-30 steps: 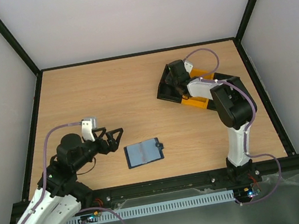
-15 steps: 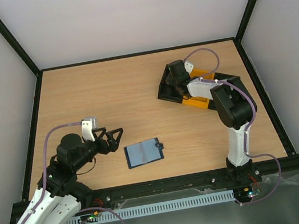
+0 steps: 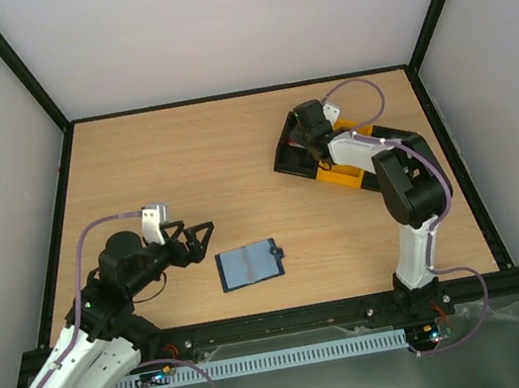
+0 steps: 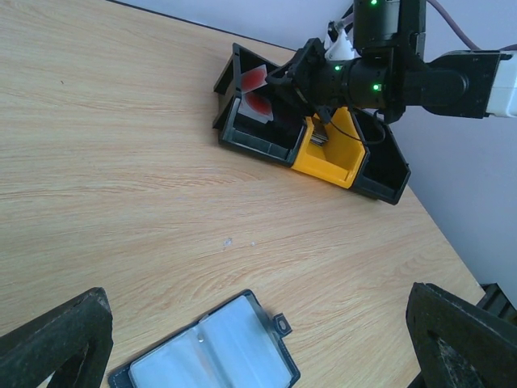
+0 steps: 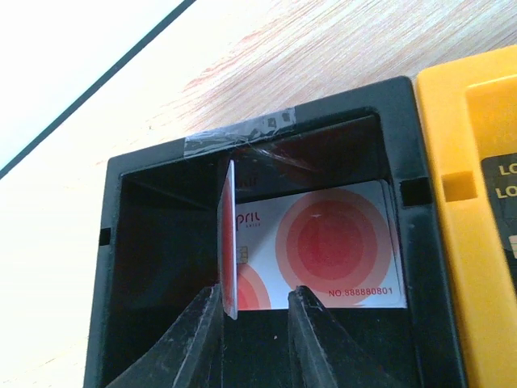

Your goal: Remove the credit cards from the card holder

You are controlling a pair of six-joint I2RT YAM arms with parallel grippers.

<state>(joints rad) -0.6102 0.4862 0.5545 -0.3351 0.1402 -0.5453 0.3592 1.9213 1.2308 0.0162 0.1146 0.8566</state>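
Left gripper [image 3: 203, 241]: jaws spread wide and holding nothing. It hovers well to the left of the tray, nearer the arm bases, and points toward the wallet.

Wallet [image 3: 250, 265]: lies open and flat on the table [image 3: 183, 157], with the pale blue-grey pockets facing up. The closing tab sticks out on the side toward the tray. It is well apart from the tray, to its left and nearer the bases. It is just beside the left gripper, which does not touch it.

Tray [image 3: 345, 177]: three compartments in a row (black, yellow, black), set at a slant on the right half of the table.

Ringed card [image 5: 331, 242]: white with red rings, inside the tray's left black compartment. Its printed face is toward the right wrist camera (whether it rests on the floor or the back wall cannot be told).

Upright card [image 5: 229, 242]: in the same black compartment, in front of the ringed card. It stands on its edge and is seen edge-on, so its face cannot be read. Its lower end is right beside the inner side of one finger [image 5: 194, 339].

Right gripper [image 5: 257, 295]: reaches into the tray's left black compartment. Its jaws are narrowly apart. One finger is at the upright card and the other stands clear of it, so nothing is pinched.
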